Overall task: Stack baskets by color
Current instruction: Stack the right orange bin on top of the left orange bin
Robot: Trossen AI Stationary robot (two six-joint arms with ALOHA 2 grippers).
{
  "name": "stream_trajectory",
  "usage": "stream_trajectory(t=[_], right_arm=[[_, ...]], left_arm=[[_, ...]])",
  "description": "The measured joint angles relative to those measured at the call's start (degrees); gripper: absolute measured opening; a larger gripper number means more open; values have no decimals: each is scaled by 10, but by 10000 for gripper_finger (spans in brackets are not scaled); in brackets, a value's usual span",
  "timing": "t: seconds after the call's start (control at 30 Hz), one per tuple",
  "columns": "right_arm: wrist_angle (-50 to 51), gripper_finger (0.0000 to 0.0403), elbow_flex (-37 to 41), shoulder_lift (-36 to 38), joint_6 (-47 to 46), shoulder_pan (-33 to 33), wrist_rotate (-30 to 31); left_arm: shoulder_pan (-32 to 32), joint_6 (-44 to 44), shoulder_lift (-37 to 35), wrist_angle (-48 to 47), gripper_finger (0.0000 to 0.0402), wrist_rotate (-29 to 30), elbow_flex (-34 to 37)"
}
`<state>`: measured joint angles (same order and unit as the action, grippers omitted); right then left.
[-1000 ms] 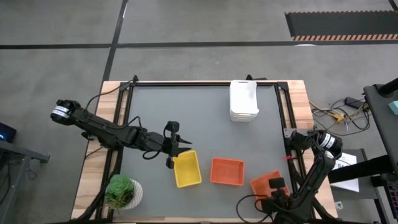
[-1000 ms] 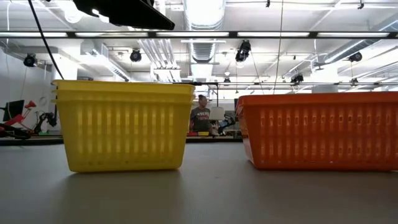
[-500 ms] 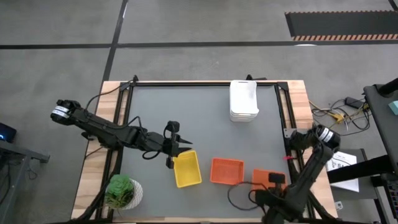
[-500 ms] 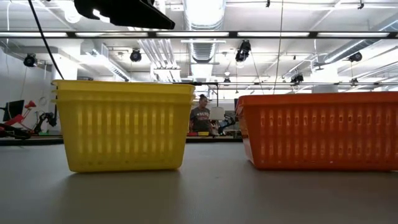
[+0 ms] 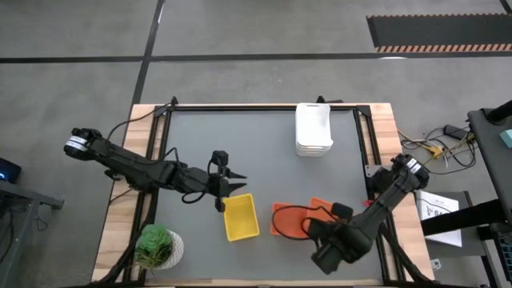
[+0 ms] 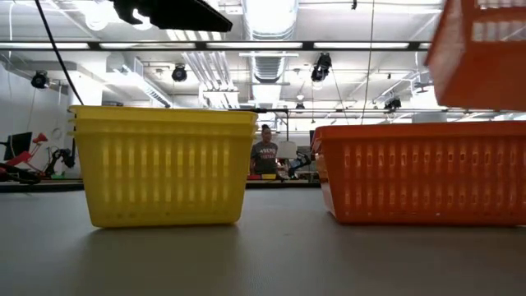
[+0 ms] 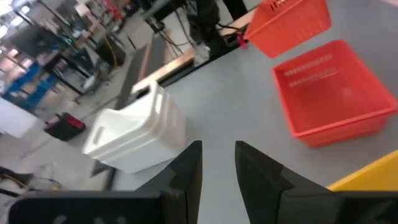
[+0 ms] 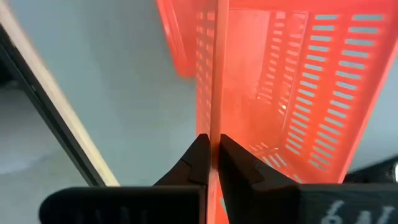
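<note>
Right gripper (image 8: 211, 146) clamped on the rim of an orange mesh-sided basket (image 5: 322, 210), lifted and tilted over a second orange basket (image 5: 290, 222) near the table's (image 5: 240, 144) front edge, left gripper (image 5: 230, 186) slightly parted, empty, beside the yellow baskets (image 5: 241, 217), white solid-sided stack (image 5: 313, 130) at the far edge

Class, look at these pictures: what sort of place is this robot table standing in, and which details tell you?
Probably an industrial lab or workshop: exposed ceiling ducts, a bare concrete floor with hazard striping, and cluttered workbenches.

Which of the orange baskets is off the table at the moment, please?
The orange basket pinched by its rim in the right hand, tilted above the orange one resting flat.
</note>
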<state>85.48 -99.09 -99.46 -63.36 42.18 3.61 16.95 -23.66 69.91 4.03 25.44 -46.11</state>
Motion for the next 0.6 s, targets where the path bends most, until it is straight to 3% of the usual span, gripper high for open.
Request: stream_trajectory(t=[0.2, 0.6], right_arm=[[-24, 12, -10, 0, 46, -32, 28], [-58, 11, -16, -3, 135, -83, 59]], left_arm=[[0, -37, -58, -7, 79, -10, 8], [2, -6, -158, -1, 79, -34, 63]])
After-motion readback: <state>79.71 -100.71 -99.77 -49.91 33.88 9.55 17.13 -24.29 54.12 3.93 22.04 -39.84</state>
